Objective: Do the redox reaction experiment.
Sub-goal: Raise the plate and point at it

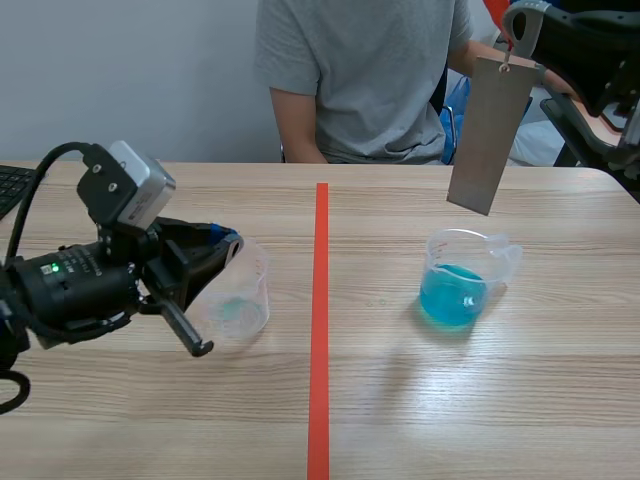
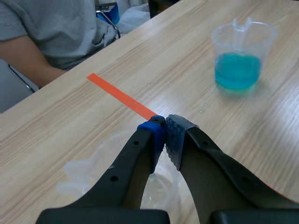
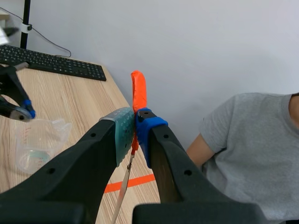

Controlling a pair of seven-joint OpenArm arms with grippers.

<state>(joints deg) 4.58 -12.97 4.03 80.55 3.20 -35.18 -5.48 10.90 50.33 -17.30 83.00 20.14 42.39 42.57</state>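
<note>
A clear beaker with only a teal film at its bottom stands left of the tape line. My left gripper is shut on nothing by its rim; in the left wrist view the pads press together over the beaker. A second beaker holding blue liquid stands right of the line. High above it hangs a grey metal plate. My right gripper is shut on the orange tag at the plate's top, with the plate's thin edge hanging below the fingers.
A person in a grey shirt sits across the table. An orange-red tape line runs down the middle. A black keyboard lies at the far left edge. Blue and white things lie behind the table at the right.
</note>
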